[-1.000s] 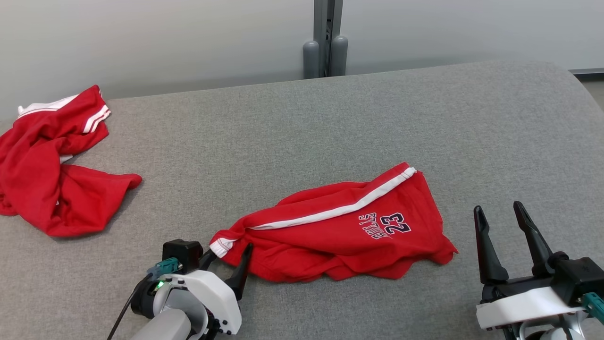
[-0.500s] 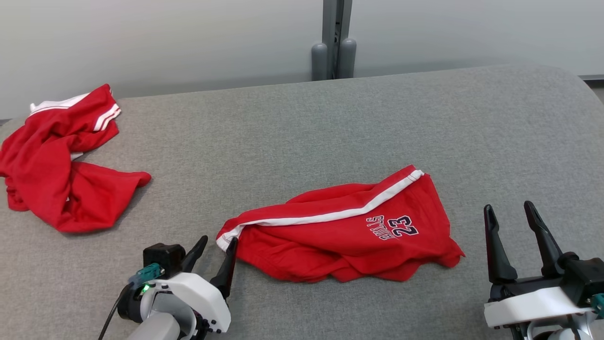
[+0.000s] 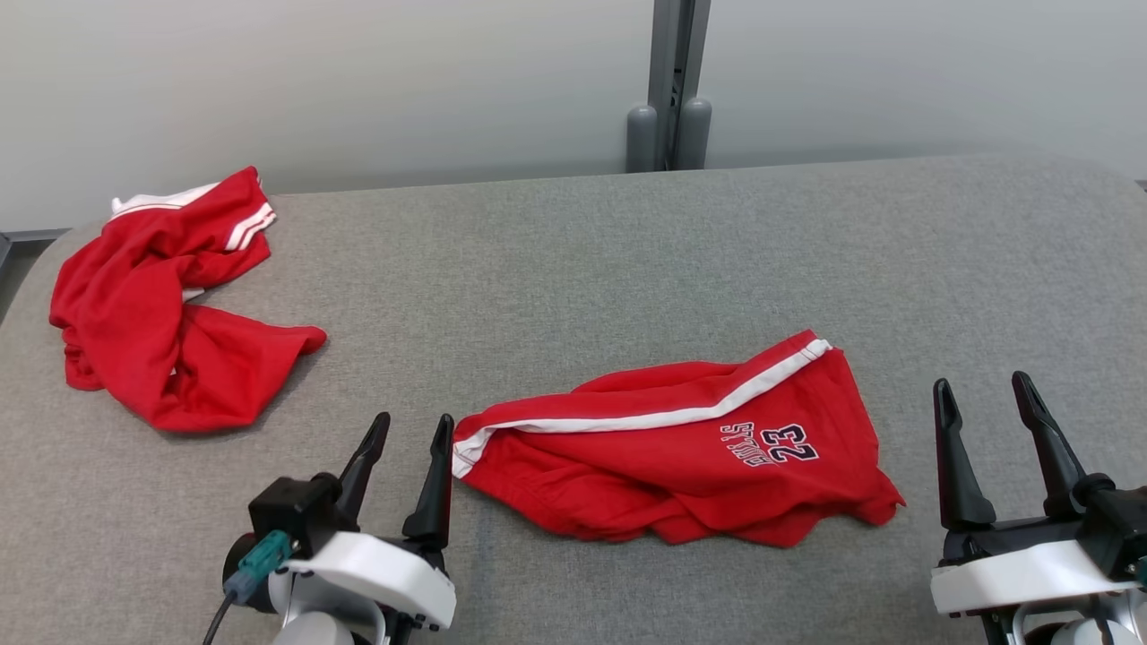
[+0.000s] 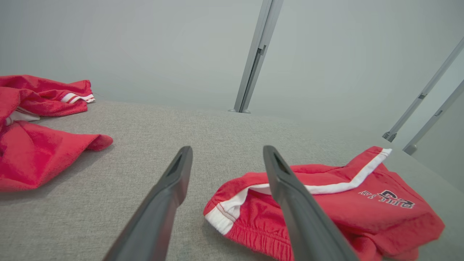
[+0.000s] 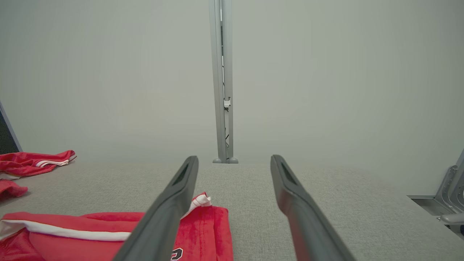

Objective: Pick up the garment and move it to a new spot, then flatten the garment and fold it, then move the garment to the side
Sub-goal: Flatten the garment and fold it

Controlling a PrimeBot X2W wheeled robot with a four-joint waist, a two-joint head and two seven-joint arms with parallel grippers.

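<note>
Head view, with both wrist views. One grey fabric-covered counter (image 3: 573, 251) carries two red garments, and two pincers stand at its near edge.

(a) The garment (image 3: 663, 466), red shorts with a white side stripe, lies on the counter at about 5 o'clock of centre. Its long axis runs from 8 o'clock to 2 o'clock, and the stripe follows that axis. The white-trimmed lower end points at 8 o'clock. The cloth is rumpled along its near edge. Dark print near the 3 o'clock end reads "23", sideways in the head view. A smaller word beside it appears to read "BULLS".

(b) The second garment (image 3: 170, 331), red with white stripes, lies crumpled at 10 o'clock, well apart from the first.

(c) One grey post (image 3: 670, 81) rises behind the counter at 12 o'clock.

(d) The left pincer (image 3: 413, 419) is at 7 o'clock with its fingers spread wide and nothing between them. Its right finger is just beside the garment's 8 o'clock end.

(e) The right pincer (image 3: 981, 383) is at 4 o'clock, likewise wide and empty, and stands near the garment's 3 o'clock end but apart from it.
</note>
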